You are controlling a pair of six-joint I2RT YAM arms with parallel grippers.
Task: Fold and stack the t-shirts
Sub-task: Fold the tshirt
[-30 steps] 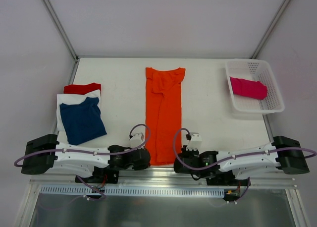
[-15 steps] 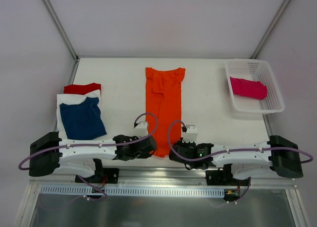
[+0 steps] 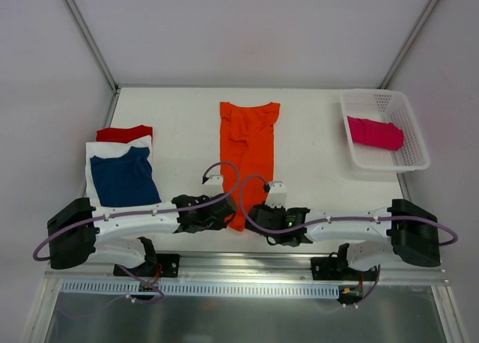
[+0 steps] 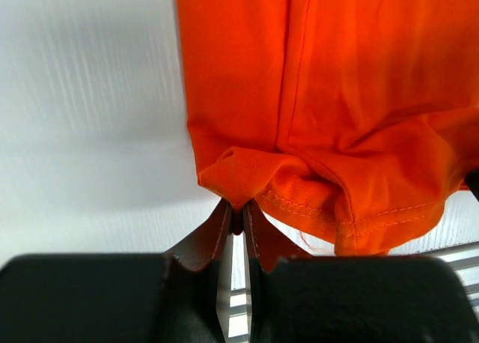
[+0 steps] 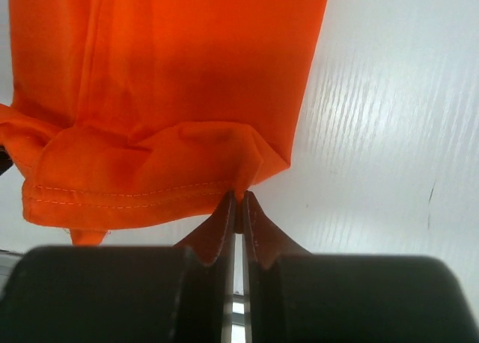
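From above, start at the white mesh basket (image 3: 411, 127) on the far right of the table (image 3: 179, 126). It holds one folded magenta t-shirt (image 3: 374, 132) lying across its floor. On the left edge of the table there's a stack: the navy t-shirt (image 3: 123, 180) on top, the white t-shirt (image 3: 97, 151) under it, and the red t-shirt (image 3: 124, 132) peeking out at the back. Down the middle runs the orange t-shirt (image 3: 249, 152), folded into a long narrow strip, collar end far and hem end near. The left gripper (image 3: 227, 214) and the right gripper (image 3: 252, 217) sit close together at that near hem, one on each corner. The tabletop is white, with plain pale walls (image 3: 247, 28) around it and metal frame posts (image 3: 84, 32) slanting up from the back corners.

In the left wrist view, the left gripper (image 4: 236, 214) has its jaws pressed almost together, pinching a bunched corner of the orange t-shirt (image 4: 329, 96) hem. The stitching shows along the edge, with white table (image 4: 82, 118) to the side.

In the right wrist view, it's the same on the other corner. The right gripper (image 5: 238, 203) has its jaws nipped onto the hem fold of the orange t-shirt (image 5: 165, 81), and only a sliver of gap shows. The glossy white table (image 5: 389, 133) is on the right.
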